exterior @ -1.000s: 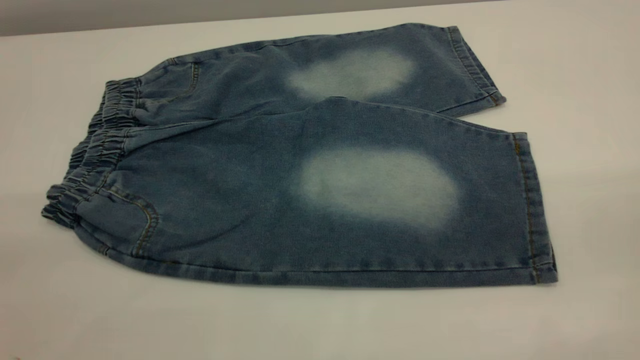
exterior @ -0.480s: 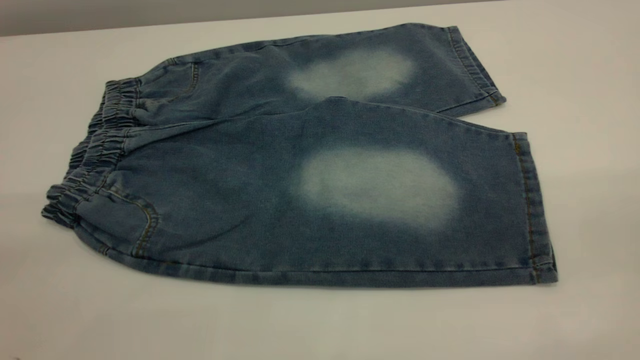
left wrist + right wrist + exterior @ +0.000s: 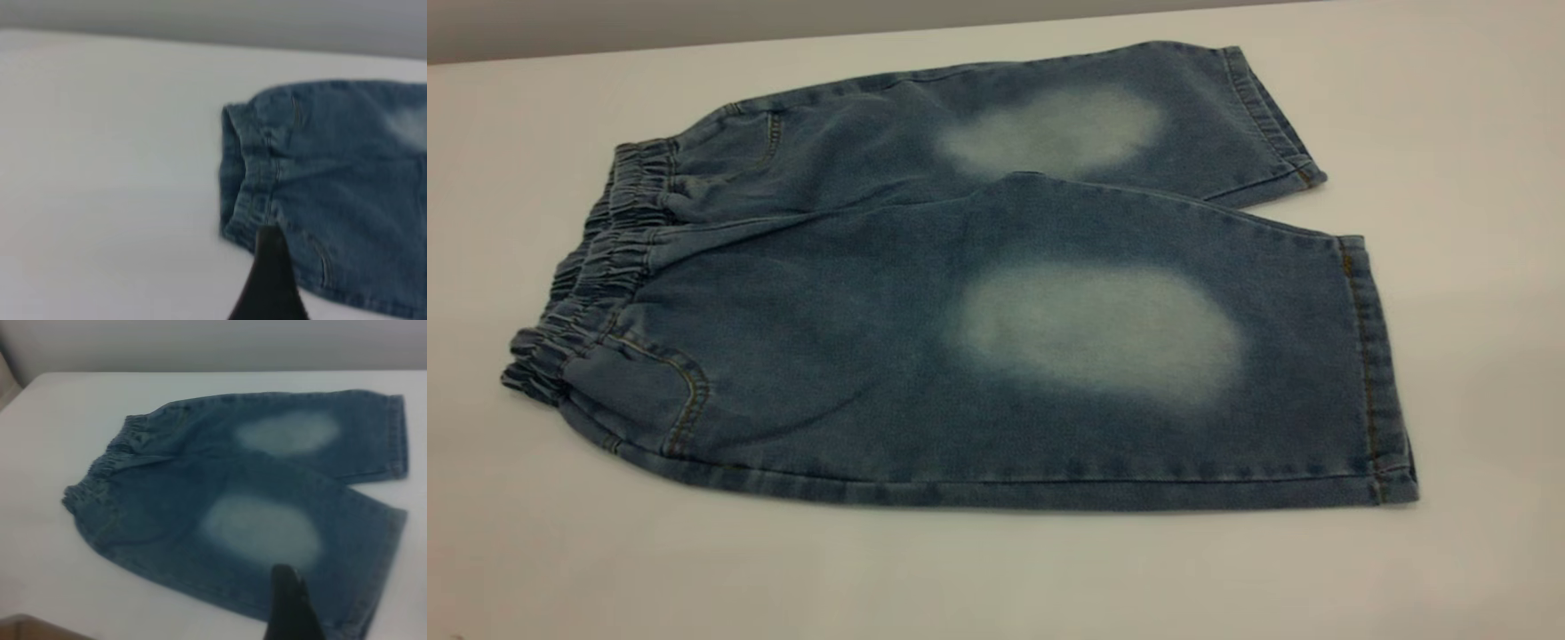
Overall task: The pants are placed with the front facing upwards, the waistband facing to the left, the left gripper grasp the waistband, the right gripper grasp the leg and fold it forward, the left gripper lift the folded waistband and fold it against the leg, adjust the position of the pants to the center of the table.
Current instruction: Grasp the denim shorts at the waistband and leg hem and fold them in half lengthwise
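On the table (image 3: 1449,107) the pants (image 3: 854,347) are lying flat, unmoved since a second ago, waistband (image 3: 596,267) toward the left edge. Left gripper (image 3: 270,283) is hovering by it, right gripper (image 3: 290,607) over the near leg (image 3: 1103,338); can't tell either's opening.

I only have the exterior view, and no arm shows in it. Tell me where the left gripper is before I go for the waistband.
Observer: In the left wrist view, the left gripper shows as a dark tip in front of the waistband, at the corner nearest that camera. They do not touch.
Operator: Now give me the right gripper.
Observer: In the right wrist view, the right gripper shows in front of the near leg, by its long outer edge, just past the pale patch.
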Controlling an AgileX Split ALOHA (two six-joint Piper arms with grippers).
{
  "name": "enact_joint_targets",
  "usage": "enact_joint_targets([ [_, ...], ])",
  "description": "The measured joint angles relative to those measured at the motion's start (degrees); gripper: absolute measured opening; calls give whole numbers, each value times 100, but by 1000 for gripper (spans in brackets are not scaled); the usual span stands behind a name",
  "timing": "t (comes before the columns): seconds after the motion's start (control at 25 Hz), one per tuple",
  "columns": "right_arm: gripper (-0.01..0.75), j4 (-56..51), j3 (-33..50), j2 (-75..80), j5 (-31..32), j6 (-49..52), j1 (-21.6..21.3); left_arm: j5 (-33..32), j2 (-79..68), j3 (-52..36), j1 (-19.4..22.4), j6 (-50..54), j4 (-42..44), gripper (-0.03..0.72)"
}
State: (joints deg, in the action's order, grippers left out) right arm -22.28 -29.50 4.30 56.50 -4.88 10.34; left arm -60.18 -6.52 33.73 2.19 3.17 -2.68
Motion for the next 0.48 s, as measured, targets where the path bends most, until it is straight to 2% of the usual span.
enact_joint_targets([
  [0.2,372,-250,0,1028,-485,5,-5,-8,-1215,181,0,12,-16,502],
  [0.48,372,-799,0,2800,-553,-345,-5,699,-2917,186,0,46,-182,498],
])
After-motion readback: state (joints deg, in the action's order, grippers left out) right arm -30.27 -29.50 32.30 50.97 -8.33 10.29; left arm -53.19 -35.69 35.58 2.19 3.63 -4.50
